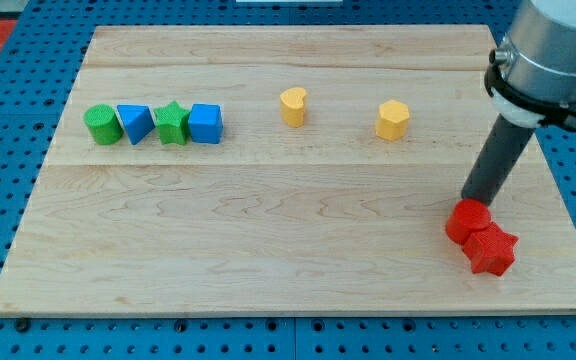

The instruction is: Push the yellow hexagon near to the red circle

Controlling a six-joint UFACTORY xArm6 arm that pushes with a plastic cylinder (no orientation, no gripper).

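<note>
The yellow hexagon (392,119) stands in the upper right part of the wooden board (268,250). The red circle (466,221) sits near the board's lower right, touching a red star (492,250) just below and right of it. My tip (471,199) is at the red circle's upper edge, right against it, well below and to the right of the yellow hexagon. The dark rod rises from there up to the view's upper right.
A yellow heart (293,105) stands left of the hexagon. At the upper left is a row: green cylinder (101,125), blue triangle-like block (134,123), green star (172,123), blue cube-like block (206,124). The board's right edge is close to the red blocks.
</note>
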